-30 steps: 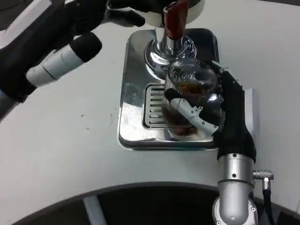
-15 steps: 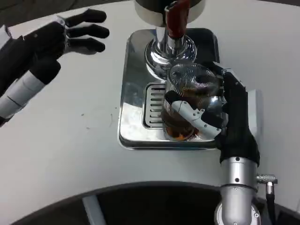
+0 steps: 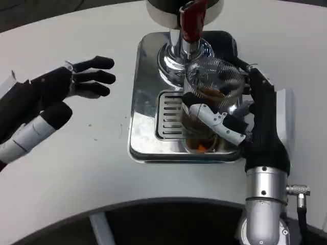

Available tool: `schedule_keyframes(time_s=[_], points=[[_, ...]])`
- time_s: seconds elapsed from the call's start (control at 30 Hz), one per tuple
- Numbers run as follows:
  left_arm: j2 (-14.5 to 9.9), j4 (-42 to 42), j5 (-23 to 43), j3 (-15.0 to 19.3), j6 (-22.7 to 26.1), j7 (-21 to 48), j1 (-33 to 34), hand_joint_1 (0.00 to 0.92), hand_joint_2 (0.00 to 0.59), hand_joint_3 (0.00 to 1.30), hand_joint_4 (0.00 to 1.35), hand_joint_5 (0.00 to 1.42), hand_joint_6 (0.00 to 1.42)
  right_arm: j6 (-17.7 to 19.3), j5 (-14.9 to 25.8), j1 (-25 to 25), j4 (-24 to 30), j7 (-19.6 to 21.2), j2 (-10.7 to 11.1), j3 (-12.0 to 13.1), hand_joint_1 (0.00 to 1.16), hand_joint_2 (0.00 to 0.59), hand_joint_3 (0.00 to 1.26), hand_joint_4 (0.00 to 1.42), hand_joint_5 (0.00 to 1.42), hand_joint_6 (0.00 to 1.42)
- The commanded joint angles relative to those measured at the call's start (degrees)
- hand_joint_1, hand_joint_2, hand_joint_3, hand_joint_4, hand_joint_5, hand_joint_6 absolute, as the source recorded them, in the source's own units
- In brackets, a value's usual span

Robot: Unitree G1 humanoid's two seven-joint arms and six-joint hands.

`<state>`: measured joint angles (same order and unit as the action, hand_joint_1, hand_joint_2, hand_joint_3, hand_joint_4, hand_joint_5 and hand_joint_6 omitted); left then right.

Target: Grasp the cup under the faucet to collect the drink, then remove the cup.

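The right hand (image 3: pixel 250 120) grips a clear glass cup (image 3: pixel 209 104), its thumb across the near side of the glass and its fingers around the far side, while the dark palm sits against the cup's right flank. The cup holds a brown drink, darkest toward the bottom, with an orange tint at the base. It stands over the slotted grille (image 3: pixel 169 115) of a shiny metal drip tray (image 3: pixel 143 102), just in front of the chrome dispenser column (image 3: pixel 179 51); whether its base is resting on the tray or raised slightly off it is hard to judge from this angle. Above the column, a dark red tap handle (image 3: pixel 191 20) juts from the rounded body of the dispenser (image 3: pixel 163 13) at the top edge of the picture.

The right forearm (image 3: pixel 263 204) rises from the bottom edge, silver and cylindrical, with a small metal connector at its side.

The left hand (image 3: pixel 66 84) hovers over the white table (image 3: pixel 71 163), well apart from the tray and to its left. It holds nothing: its black fingers (image 3: pixel 97 64) are stretched out and slightly spread, pointing toward the tray, and the white-and-black thumb (image 3: pixel 38 130) lies lower (nearer the camera, and somewhat blurred).

The tray's polished surface mirrors the column and the cup. A curved dark edge (image 3: pixel 153 214) marks the near side of the table at the bottom of the picture.
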<state>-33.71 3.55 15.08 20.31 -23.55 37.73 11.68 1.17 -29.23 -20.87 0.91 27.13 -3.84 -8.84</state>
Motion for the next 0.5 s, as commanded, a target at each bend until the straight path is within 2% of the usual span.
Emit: schedule_keyframes(time_s=[0.03, 0.5], points=[[-1.28, -0.79, -0.77, 1.26, -1.06, -0.88, -1.58, 0.0, 0.116, 0.25, 0.27, 0.33, 0.32, 0.91, -1.08, 1.44, 3.95, -0.13, 0.29, -0.33, 0.87, 0.174, 0.75, 0.92, 1.14, 1.15], [-1.46, -1.79, -1.65, 1.98, -2.42, -1.21, -2.14, 0.0, 0.116, 0.24, 0.27, 0.32, 0.31, -0.51, -4.03, 5.54, 9.56, -3.09, 2.83, -0.72, 0.87, 0.172, 0.78, 0.95, 1.16, 1.2]])
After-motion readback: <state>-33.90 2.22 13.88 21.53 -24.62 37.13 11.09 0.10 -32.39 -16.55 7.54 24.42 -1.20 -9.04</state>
